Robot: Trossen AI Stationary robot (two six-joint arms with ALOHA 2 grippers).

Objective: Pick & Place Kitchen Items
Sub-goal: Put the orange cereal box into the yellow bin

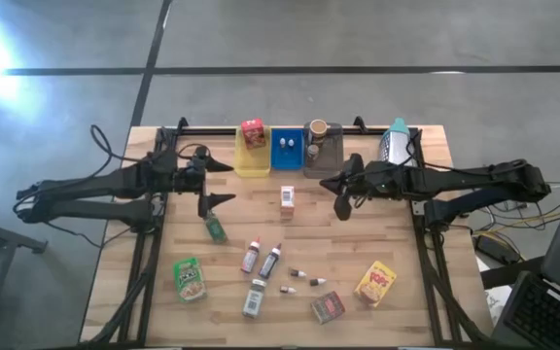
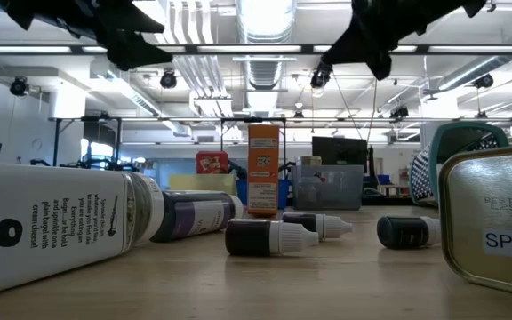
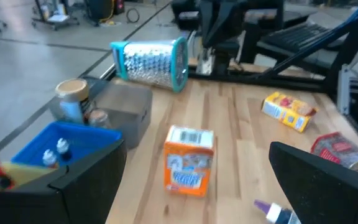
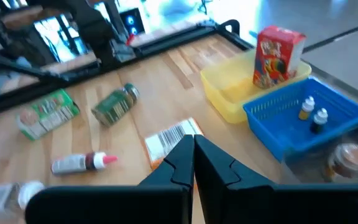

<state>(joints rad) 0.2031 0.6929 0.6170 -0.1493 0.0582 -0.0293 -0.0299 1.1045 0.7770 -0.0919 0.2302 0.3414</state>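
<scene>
An orange box [image 1: 287,199] stands upright at the table's middle, between my two grippers. My left gripper [image 1: 224,182] hovers open to its left, above the table, and touches nothing. My right gripper [image 1: 329,183] hovers shut and empty to its right; its own view shows the closed fingers [image 4: 194,152] over the box. A green jar [image 1: 215,228], green pouch [image 1: 190,278], slim bottles [image 1: 270,261], tiny vials [image 1: 299,276], red tin [image 1: 328,307] and yellow box [image 1: 375,283] lie on the near half.
Along the far edge stand a yellow tray [image 1: 251,163] with a red box [image 1: 253,132], a blue tray [image 1: 286,160] with two vials, and a grey tray [image 1: 327,156] with a brown cup [image 1: 316,128]. A teal-rimmed grater [image 1: 394,144] lies to their right.
</scene>
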